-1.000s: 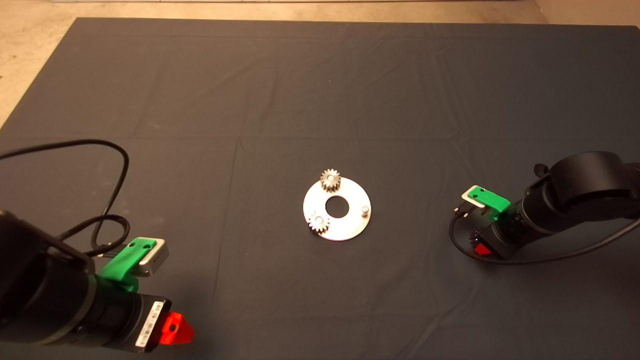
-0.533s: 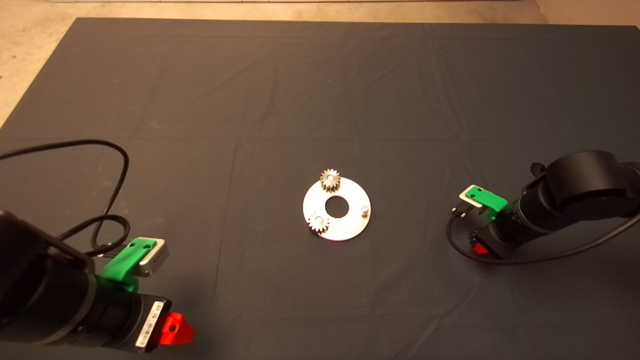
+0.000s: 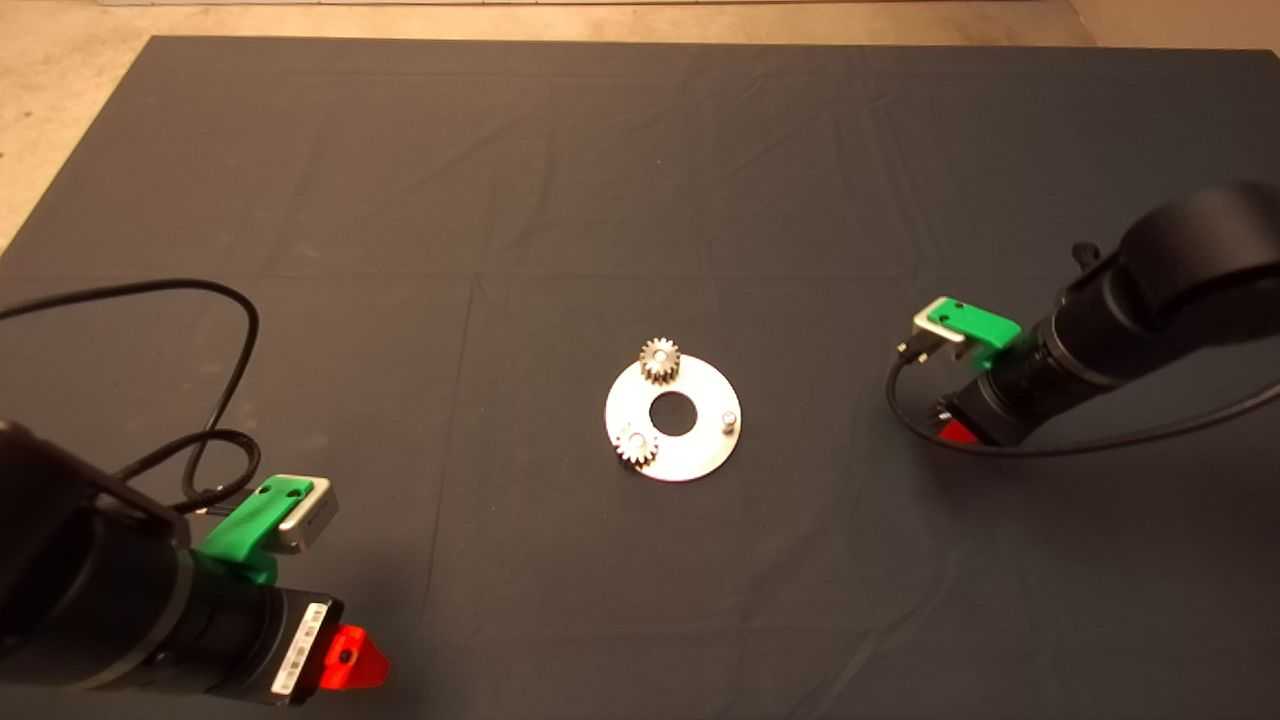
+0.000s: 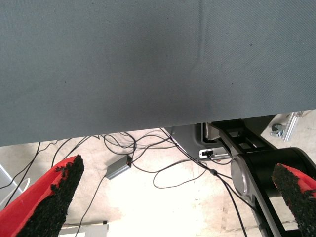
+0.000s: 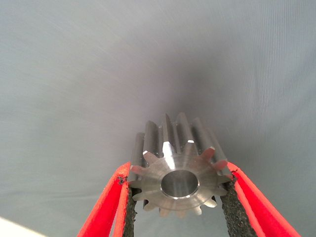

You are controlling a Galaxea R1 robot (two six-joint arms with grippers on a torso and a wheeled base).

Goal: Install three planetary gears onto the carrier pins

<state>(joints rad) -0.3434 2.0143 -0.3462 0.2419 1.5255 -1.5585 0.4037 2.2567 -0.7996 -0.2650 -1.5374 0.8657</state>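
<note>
A dark, creased mat (image 3: 560, 180) covers the tabletop, filling most of the head view. Pale floor (image 3: 60, 120) shows along the top edge and upper left. Beyond the mat's edge, the left wrist view shows loose cables (image 4: 148, 148) and a small grey box (image 4: 117, 169) on the floor.

Right tool (image 5: 177, 197) clamped shut; left tool (image 4: 182, 197) spread, parked.

Wide open mat (image 3: 820, 200) between the right gripper (image 3: 955, 432) and the disc (image 3: 700, 455); right pin (image 3: 731, 418) looks bare, nearest obstacles are two mounted gears (image 3: 660, 359) (image 3: 636, 446) further left, I think.
</note>
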